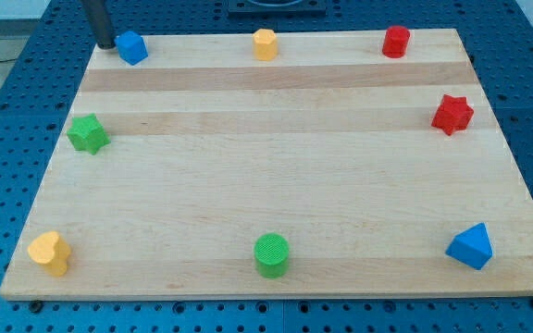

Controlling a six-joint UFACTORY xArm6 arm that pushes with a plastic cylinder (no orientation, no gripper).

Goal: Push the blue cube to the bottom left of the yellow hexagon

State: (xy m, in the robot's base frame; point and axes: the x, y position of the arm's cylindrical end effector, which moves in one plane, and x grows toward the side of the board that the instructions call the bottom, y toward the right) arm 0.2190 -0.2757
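The blue cube [131,46] sits at the board's top left corner. The yellow hexagon [265,43] stands at the top edge near the middle, well to the cube's right. My tip [105,43] is at the view's top left, just left of the blue cube, close to it or touching it. The rod rises out of the view's top.
A green star [88,133] lies at the left edge. A yellow heart-like block [50,252] is at the bottom left. A green cylinder [271,254] is at bottom middle, a blue triangle [471,246] at bottom right. A red star [452,113] and a red cylinder [396,41] are at right.
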